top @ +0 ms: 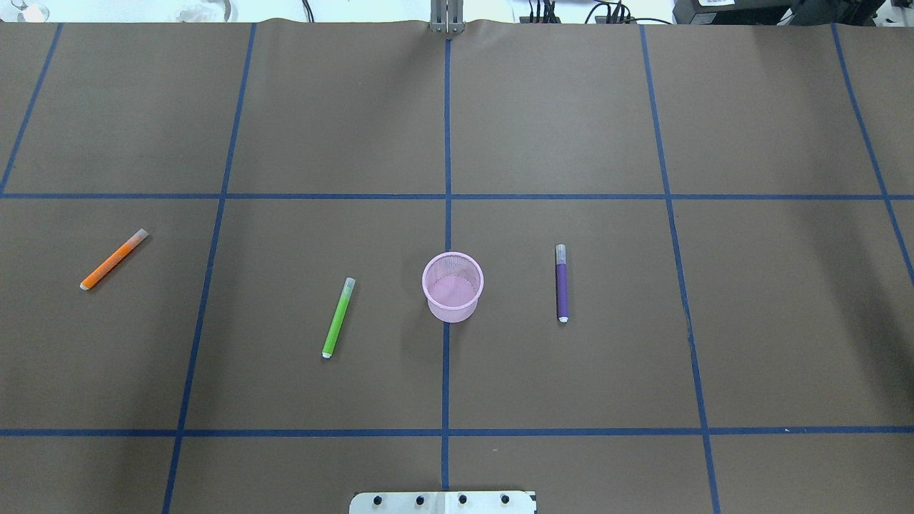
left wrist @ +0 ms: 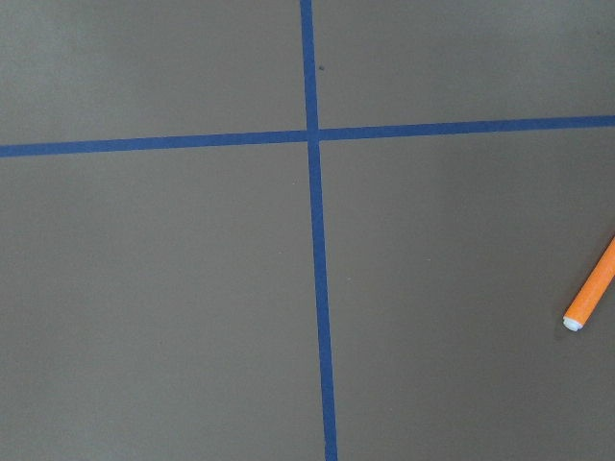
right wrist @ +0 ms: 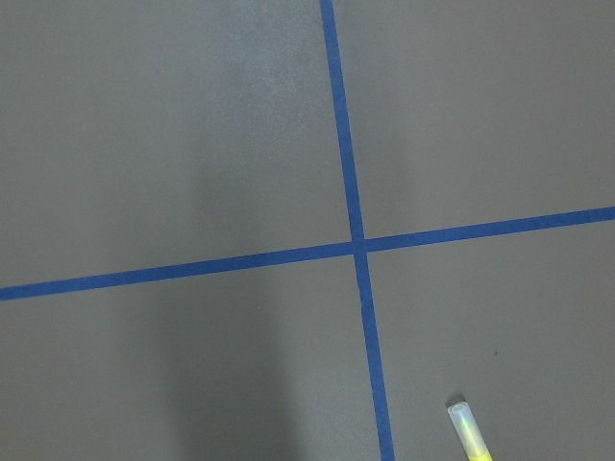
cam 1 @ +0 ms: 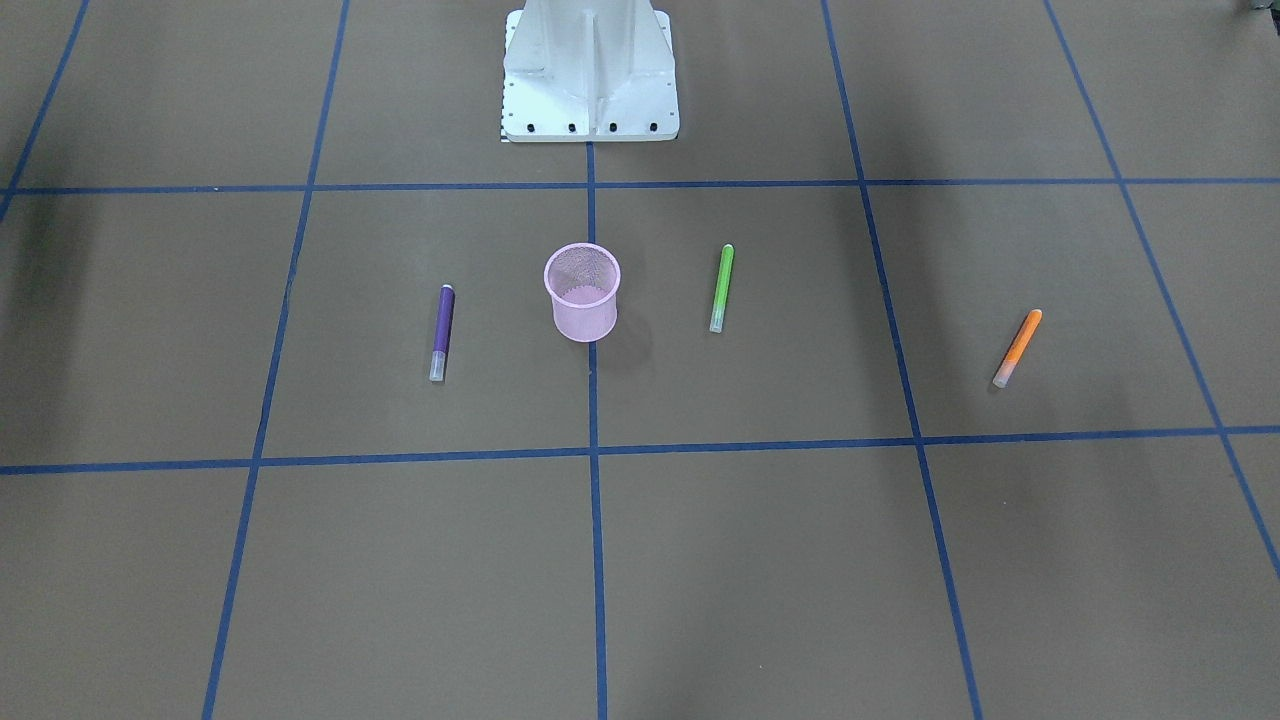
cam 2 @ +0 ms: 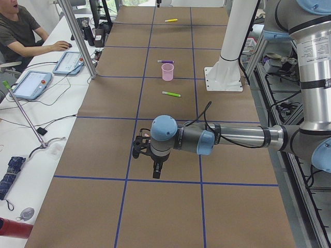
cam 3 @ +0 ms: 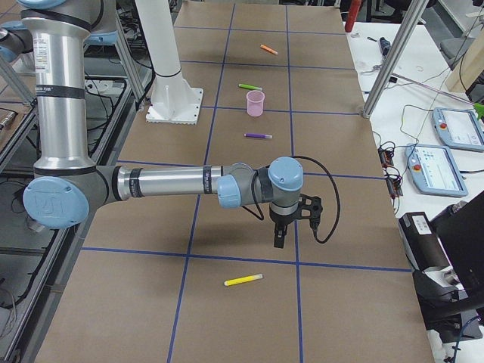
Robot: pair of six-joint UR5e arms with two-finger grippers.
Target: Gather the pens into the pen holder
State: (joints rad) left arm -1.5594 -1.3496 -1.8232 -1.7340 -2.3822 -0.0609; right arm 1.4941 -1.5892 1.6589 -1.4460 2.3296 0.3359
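The pink mesh pen holder stands upright mid-table with nothing showing inside. A purple pen lies on its right and a green pen on its left. An orange pen lies far left. A yellow pen lies at the table's right end. My left gripper hangs over the left end, pointing down. My right gripper hangs just beyond the yellow pen. For both I cannot tell open or shut. Neither wrist view shows fingers.
The robot's white pedestal stands at the table's near edge in front of the holder. A seated person and tablets occupy a side bench past the far edge, with metal posts along it. Blue tape lines grid the brown surface.
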